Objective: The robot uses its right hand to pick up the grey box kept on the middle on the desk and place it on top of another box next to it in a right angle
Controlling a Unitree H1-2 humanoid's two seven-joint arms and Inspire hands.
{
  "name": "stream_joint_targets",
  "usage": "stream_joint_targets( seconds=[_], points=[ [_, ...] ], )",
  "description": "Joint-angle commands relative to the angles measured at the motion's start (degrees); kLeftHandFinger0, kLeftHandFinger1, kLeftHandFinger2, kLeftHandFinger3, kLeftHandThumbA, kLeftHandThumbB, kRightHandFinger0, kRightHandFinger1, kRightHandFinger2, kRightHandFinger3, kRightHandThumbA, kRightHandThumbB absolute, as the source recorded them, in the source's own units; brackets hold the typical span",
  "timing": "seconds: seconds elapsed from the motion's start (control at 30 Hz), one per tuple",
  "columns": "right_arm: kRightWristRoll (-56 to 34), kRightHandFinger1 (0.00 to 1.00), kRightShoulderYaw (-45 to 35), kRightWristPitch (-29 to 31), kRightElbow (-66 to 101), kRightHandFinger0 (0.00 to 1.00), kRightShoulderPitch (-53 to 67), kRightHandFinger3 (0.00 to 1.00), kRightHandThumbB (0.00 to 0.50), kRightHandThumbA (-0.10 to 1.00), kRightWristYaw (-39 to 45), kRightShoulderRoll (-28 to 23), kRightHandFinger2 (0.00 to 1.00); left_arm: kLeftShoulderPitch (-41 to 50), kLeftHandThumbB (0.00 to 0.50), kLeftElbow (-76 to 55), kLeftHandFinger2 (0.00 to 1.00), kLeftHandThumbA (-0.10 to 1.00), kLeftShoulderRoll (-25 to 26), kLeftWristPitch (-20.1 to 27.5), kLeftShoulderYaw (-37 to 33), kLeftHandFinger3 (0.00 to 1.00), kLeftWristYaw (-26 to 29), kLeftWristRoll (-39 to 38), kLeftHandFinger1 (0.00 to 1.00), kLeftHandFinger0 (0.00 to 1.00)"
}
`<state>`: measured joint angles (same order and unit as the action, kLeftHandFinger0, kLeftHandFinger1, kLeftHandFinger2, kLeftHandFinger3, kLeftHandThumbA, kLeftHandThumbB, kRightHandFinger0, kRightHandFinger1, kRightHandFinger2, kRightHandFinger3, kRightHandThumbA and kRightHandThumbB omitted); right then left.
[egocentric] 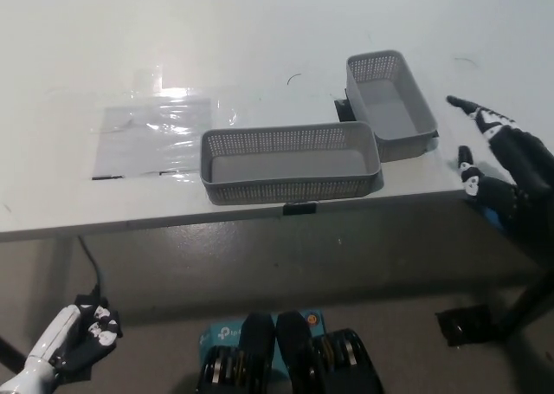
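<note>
Two grey mesh boxes sit on the white desk (pixel 260 30). The middle box (pixel 290 163) lies long side across, close to the desk's front edge, open side up and empty. The second box (pixel 388 104) stands just beside its right rear corner, lengthwise front to back, at a right angle to it; whether the two walls touch cannot be told from this angle. A small black object shows in the gap behind the two boxes, mostly hidden. Another black tab (pixel 298 208) shows at the desk edge under the middle box, partly covered.

The black right hand (pixel 506 164) is raised at the desk's right front corner, to the right of the second box, apart from both boxes. Fingers spread apart, holding nothing; the arm is cut off by the picture's right edge.

The white left hand (pixel 76 338) hangs low at lower left, below desk level, fingers curled; whether they close on anything cannot be made out.

A clear plastic sheet (pixel 156 134) lies flat left of the middle box, glare blurring its edges.
</note>
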<state>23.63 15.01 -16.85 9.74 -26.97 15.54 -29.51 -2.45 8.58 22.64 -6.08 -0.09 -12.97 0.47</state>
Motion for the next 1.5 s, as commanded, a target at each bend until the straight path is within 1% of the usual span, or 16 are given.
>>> stream_joint_targets(
  seconds=[0.0, 0.07, 0.27, 0.37, 0.43, 0.63, 0.77, 0.8, 0.93, 0.97, 1.0, 1.07, 1.2, 1.23, 1.3, 1.47],
  points=[
    [3.53, 1.00, 2.71, -0.39, -1.72, 1.00, -6.51, 1.00, 0.440, 0.10, 6.04, -2.78, 1.00, -0.73, 0.500, -0.37, 0.00, -0.10, 1.23, 0.38, 0.64, 0.06, -1.19, -0.78, 0.00, 0.00],
    [5.14, 1.00, 4.34, 0.17, -2.94, 1.00, -8.20, 1.00, 0.495, 0.24, 6.95, -3.34, 1.00, -0.69, 0.500, -0.58, 0.00, -0.10, 1.34, 0.21, 0.53, 0.06, -1.25, -0.56, 0.00, 0.00],
    [13.48, 1.00, 10.29, 1.18, -5.45, 1.00, -14.61, 1.00, 0.500, 0.45, 8.88, -4.23, 1.00, -0.80, 0.500, -1.05, 0.00, -0.10, 1.68, -0.62, 0.25, 0.08, -1.51, 0.27, 0.00, 0.00],
    [14.65, 1.00, 11.22, 0.51, -5.33, 1.00, -16.88, 1.00, 0.500, 0.44, 9.60, -3.58, 1.00, -1.05, 0.500, -1.20, 0.00, -0.10, 2.06, 0.27, 0.01, 0.07, -1.63, 0.93, 0.00, 0.00],
    [15.41, 1.00, 11.48, -0.19, -5.31, 1.00, -17.66, 1.00, 0.500, 0.44, 10.26, -3.39, 1.00, -1.45, 0.500, -1.21, 0.00, -0.10, 2.01, -0.60, 0.15, 0.08, -1.68, 0.77, 0.00, 0.00],
    [19.96, 1.00, 13.71, 0.65, -7.45, 1.00, -20.26, 1.00, 0.500, 0.49, 10.25, -1.58, 1.00, -1.69, 0.500, -0.64, 0.00, -0.10, 1.80, 0.13, 0.33, 0.06, -1.87, 0.47, 0.00, 0.00],
    [20.34, 1.00, 14.28, 1.40, -10.17, 1.00, -21.66, 1.00, 0.500, 0.46, 10.57, -0.40, 1.00, -2.28, 0.500, -0.53, 0.01, -0.10, 1.93, 0.09, 0.39, 0.04, -1.87, 0.52, 0.01, 0.00],
    [21.38, 1.00, 15.11, 1.23, -10.98, 1.00, -21.92, 1.00, 0.500, 0.48, 11.34, -0.34, 1.00, -2.44, 0.500, -0.71, 0.01, -0.10, 1.83, -0.46, 0.47, 0.05, -1.88, 0.36, 0.01, 0.00],
    [20.19, 1.00, 14.59, 1.00, -12.51, 1.00, -21.08, 1.00, 0.500, 0.42, 11.98, 0.90, 1.00, -2.35, 0.500, -1.22, 0.00, -0.10, 1.90, 0.02, 0.83, 0.05, -1.95, 0.10, 0.00, 0.00],
    [20.48, 1.00, 14.74, 0.94, -12.62, 1.00, -20.70, 1.00, 0.500, 0.42, 12.07, 1.00, 1.00, -2.36, 0.500, -1.16, 0.00, -0.10, 1.89, -0.02, 0.87, 0.04, -1.98, 0.10, 0.00, 0.00],
    [21.08, 1.00, 15.42, 0.61, -13.36, 1.00, -20.34, 1.00, 0.500, 0.46, 12.80, 1.33, 1.00, -2.33, 0.500, -1.77, 0.01, -0.10, 2.05, -0.48, 1.12, 0.04, -1.83, 0.21, 0.00, 0.00],
    [21.48, 1.00, 15.75, 0.60, -13.92, 1.00, -20.08, 1.00, 0.500, 0.47, 13.12, 1.56, 1.00, -2.51, 0.500, -1.92, 0.02, -0.10, 2.15, -0.83, 1.25, 0.05, -1.81, 0.35, 0.01, 0.00],
    [20.64, 1.00, 15.47, 0.74, -16.07, 1.00, -19.07, 1.00, 0.500, 0.44, 13.07, 1.77, 1.00, -2.42, 0.500, -1.56, 0.00, -0.10, 1.90, -0.11, 1.62, 0.02, -2.11, -0.38, 0.00, 0.00],
    [20.88, 1.00, 15.65, 1.17, -17.31, 1.00, -19.18, 1.00, 0.500, 0.46, 12.78, 1.84, 1.00, -2.19, 0.500, -1.76, 0.00, -0.10, 1.57, -0.72, 2.04, 0.01, -1.81, -0.72, 0.00, 0.00],
    [20.75, 1.00, 15.47, 0.76, -18.75, 1.00, -19.08, 1.00, 0.500, 0.45, 12.79, 2.05, 1.00, -2.16, 0.500, -1.83, 0.00, -0.10, 1.56, -1.06, 2.04, 0.00, -1.75, -0.46, 0.00, 0.00],
    [20.48, 1.00, 15.39, 0.09, -20.80, 1.00, -18.21, 1.00, 0.500, 0.44, 12.92, 2.98, 1.00, -2.15, 0.500, -2.32, 0.00, -0.10, 1.64, -1.14, 2.11, 0.02, -1.99, -0.21, 0.00, 0.00]
  ],
)
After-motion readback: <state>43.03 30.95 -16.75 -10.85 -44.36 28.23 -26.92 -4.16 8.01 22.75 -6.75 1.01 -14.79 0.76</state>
